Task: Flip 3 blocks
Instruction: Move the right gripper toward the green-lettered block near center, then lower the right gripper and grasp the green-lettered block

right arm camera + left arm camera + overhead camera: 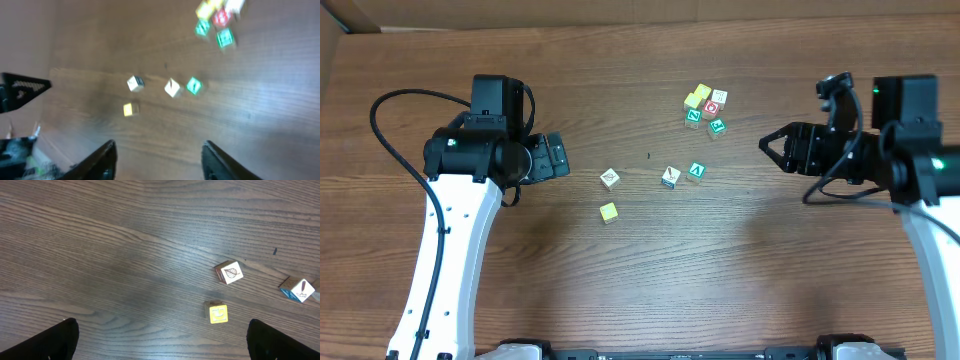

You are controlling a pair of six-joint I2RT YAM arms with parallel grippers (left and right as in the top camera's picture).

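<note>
Several small blocks lie mid-table. A white leaf-marked block [609, 178] [230, 272] and a yellow block [608, 211] [218, 313] sit nearest my left gripper [555, 157] [162, 347], which is open and empty to their left. Further right are a white block [670, 177] [298, 290] and a green block [696, 170]. A cluster of yellow, white and green blocks [705, 108] lies behind them. My right gripper [767, 148] [160, 160] hovers to the right of the blocks, its jaws apart with nothing between them. The right wrist view is blurred.
A red-faced cube [711, 107] sits inside the back cluster. The brown wooden table [650, 280] runs under everything. Black cables loop beside both arms. A cardboard wall [330, 40] borders the table's far left.
</note>
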